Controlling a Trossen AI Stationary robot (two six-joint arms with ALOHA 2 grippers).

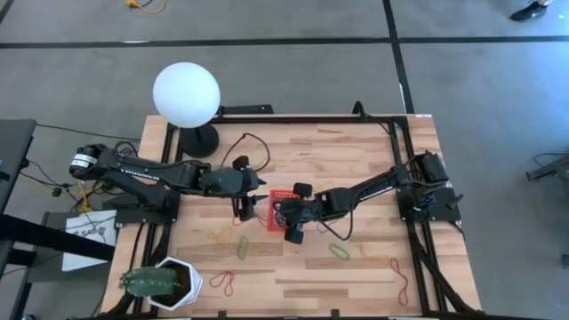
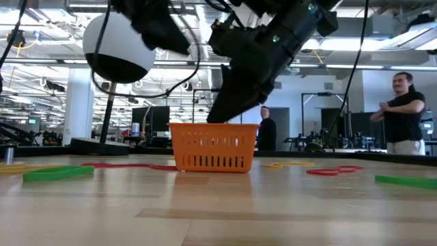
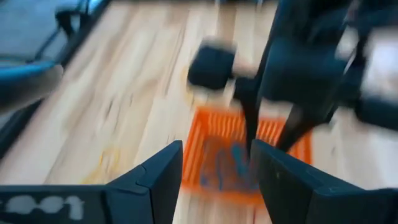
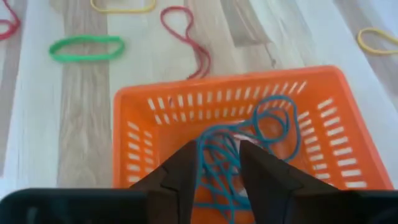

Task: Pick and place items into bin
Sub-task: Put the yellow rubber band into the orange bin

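Observation:
The orange-red mesh bin (image 1: 274, 197) stands mid-table; it also shows in the low view (image 2: 213, 148) and the right wrist view (image 4: 155, 106). My right gripper (image 4: 219, 163) hangs over the bin, fingers pointing down into it and parted. A teal-blue rubber band (image 4: 273, 118) lies looped in the bin and runs up between those fingers. My left gripper (image 3: 217, 180) is open and empty just left of the bin (image 3: 214, 134), above the table. Loose bands lie on the wood: green (image 4: 87, 48), red (image 4: 186, 37), yellow (image 4: 123, 6). My right gripper's fingers (image 4: 186, 171) stand on either side of the upper loops of the teal-blue band (image 4: 214, 152), coming from above. The band's lower loops lie on the bin's floor. Whether the fingers touch the band, I cannot tell.
More bands lie near the table's front: green (image 1: 243, 246), green (image 1: 339, 252), red (image 1: 222, 283), red (image 1: 400, 276). A white hexagonal plant pot (image 1: 169, 283) stands at the front left, a white globe lamp (image 1: 186, 93) at the far left. People (image 2: 406, 113) stand beyond the table.

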